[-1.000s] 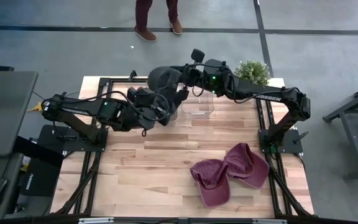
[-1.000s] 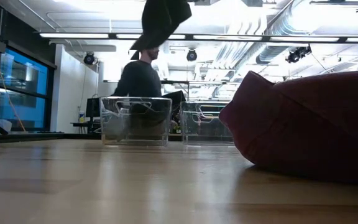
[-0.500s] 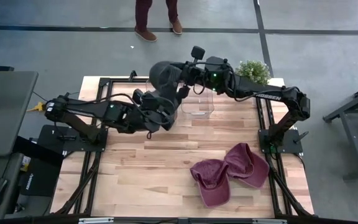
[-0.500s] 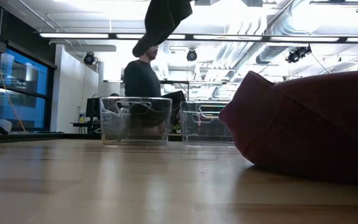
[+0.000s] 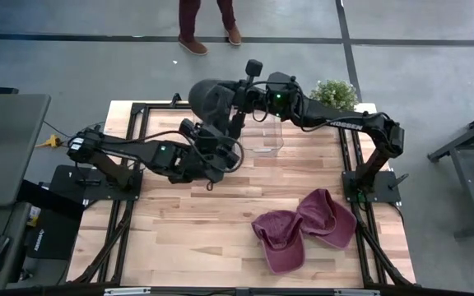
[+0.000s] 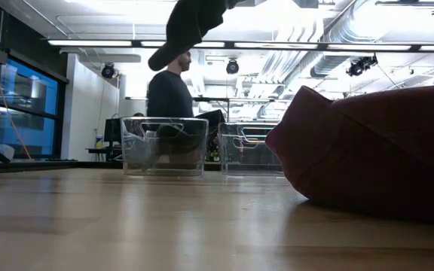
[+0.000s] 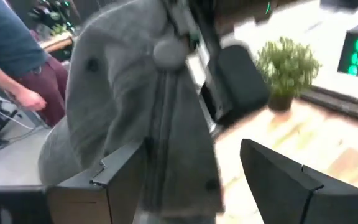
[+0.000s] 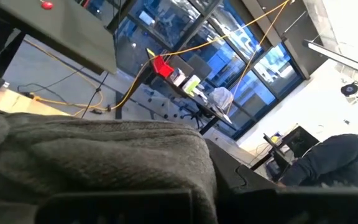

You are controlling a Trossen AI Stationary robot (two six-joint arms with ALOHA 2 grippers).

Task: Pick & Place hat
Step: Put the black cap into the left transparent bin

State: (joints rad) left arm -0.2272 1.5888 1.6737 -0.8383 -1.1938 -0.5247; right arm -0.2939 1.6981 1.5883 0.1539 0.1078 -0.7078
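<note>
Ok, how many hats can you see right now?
3. A gray hat hangs in the air from the right tool, over the table's far side. Two maroon hats, one touching the other, lie near the front right.

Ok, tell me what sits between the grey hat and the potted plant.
In the high view, the right gripper and its arm fill that stretch, holding the grey hat; the potted plant stands beyond, at the table's far edge.

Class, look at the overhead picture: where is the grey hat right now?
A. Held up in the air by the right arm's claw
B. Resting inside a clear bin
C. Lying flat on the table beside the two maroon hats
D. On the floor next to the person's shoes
A: the grey hat hangs from the right claw above the table's far edge, apart from the maroon hats lying on the wood.
</note>
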